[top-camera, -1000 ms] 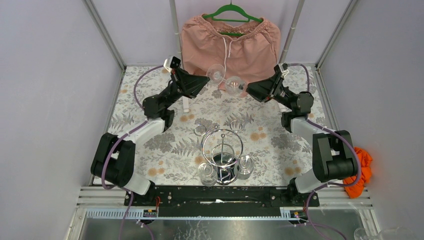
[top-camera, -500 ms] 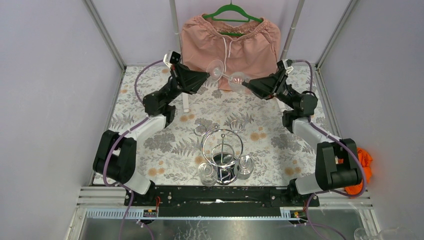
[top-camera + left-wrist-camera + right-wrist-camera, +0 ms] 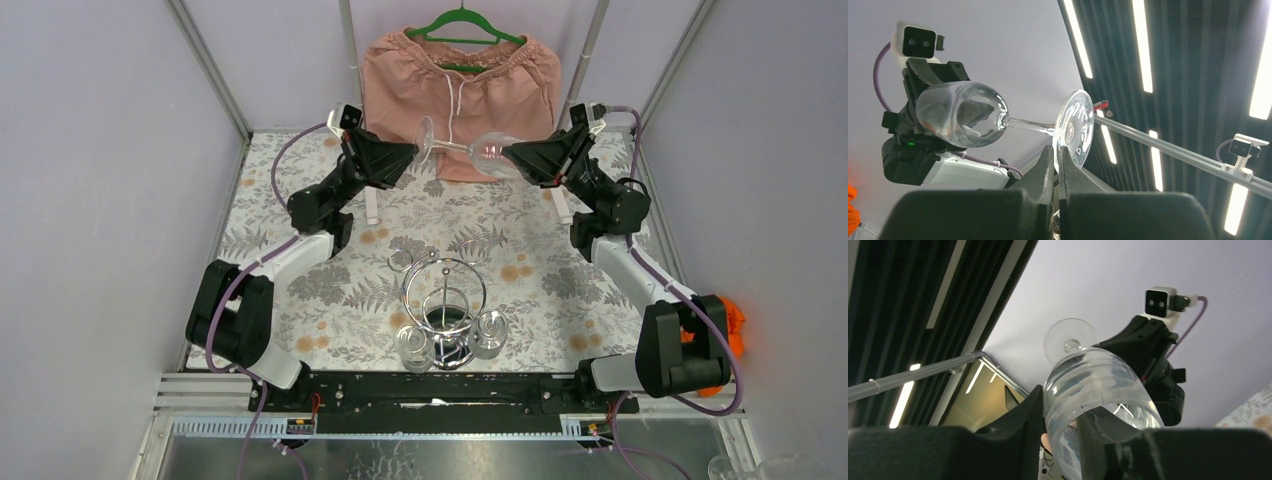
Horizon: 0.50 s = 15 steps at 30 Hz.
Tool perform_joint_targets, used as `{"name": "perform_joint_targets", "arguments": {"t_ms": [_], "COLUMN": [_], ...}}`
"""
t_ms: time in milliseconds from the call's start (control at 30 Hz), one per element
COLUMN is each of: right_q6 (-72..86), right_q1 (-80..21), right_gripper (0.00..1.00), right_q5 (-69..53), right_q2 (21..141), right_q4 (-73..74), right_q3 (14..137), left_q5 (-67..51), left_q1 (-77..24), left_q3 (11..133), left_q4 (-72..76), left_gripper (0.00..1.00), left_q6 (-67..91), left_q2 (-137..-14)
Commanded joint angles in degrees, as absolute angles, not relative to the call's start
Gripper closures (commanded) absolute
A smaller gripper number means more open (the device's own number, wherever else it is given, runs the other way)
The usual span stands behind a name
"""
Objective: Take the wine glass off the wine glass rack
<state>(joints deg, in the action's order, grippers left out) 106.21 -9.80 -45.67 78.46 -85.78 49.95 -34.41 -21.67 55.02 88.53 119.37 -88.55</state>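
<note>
The right arm has climbed since a second ago, the left one barely moving, so the glass they share has gone from a low tilt to lying nearly level high above the far end of the table (image 3: 330, 290), in front of the pink shorts (image 3: 420, 75) on their green hanger (image 3: 462, 20). The wine glass rack (image 3: 443, 285) stands well apart at the near edge between the arm bases, two other glasses (image 3: 414, 345) hanging on its near side, so the wine glass (image 3: 455, 146) is already off it. The left gripper (image 3: 408, 152) has its fingers pressed almost together on the rim of the round foot, seen edge-on in the left wrist view. The right gripper (image 3: 510, 152) is closing on the wall of the bowl at its mouth, one finger apparently inside the glass. I judge the piece light, rigid, slick and brittle, with the thin stem the weak spot. With two arms on opposite ends, any pull or twist between them loads that stem, so one hold should ease off. The bowl wall or the stem just under the bowl is probably the safer place to carry it, with modest squeeze.
</note>
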Motion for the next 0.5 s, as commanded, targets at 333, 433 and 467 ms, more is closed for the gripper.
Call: {"name": "perform_joint_targets", "arguments": {"t_ms": [333, 433, 467], "right_q6": [108.06, 108.19, 108.19], "right_q1": [-12.48, -12.48, -12.45], "right_gripper": [0.97, 1.0, 1.0], "right_q5": [-47.47, -47.81, -47.88], "right_q2": [76.98, 76.93, 76.79], "right_q4": [-98.71, -98.72, -98.7], "right_q3": [51.94, 51.94, 51.94], "left_q5": [-37.61, -37.87, -37.99], "left_q1": [-23.47, -23.47, -23.47], "left_q3": [53.84, 53.83, 53.87], "left_q4": [92.2, 92.13, 92.11], "left_gripper": [1.0, 1.0, 1.0], "left_q6": [116.28, 116.13, 116.04], "left_q2": [-88.1, -87.77, -87.73]}}
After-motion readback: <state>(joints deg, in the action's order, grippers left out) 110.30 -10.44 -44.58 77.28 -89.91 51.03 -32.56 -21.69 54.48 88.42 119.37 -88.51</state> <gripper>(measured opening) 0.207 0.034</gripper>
